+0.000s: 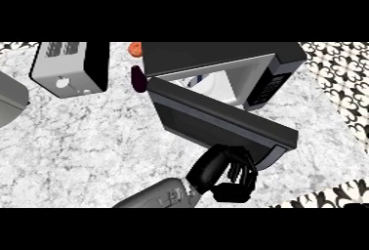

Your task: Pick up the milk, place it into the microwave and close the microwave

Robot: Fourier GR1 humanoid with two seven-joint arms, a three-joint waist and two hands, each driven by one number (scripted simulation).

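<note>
The dark microwave (277, 73) stands at the back right of the counter. Through the gap in its front, part of the white and blue milk carton (205, 84) shows inside the cavity. The microwave door (216, 122) is hinged at the left and stands partly swung out, slanting toward me. My left hand (223, 173) is at the door's free lower edge, fingers relaxed and touching the door, holding nothing. Its grey forearm (158, 196) comes in from the bottom. My right hand barely shows, at the bottom right corner.
A grey and black toaster-like appliance (69, 68) stands at the back left, and a grey object (10, 100) shows at the left edge. A dark purple vegetable (137, 78) and an orange item (134, 49) lie left of the microwave. The counter ends at right (338, 146).
</note>
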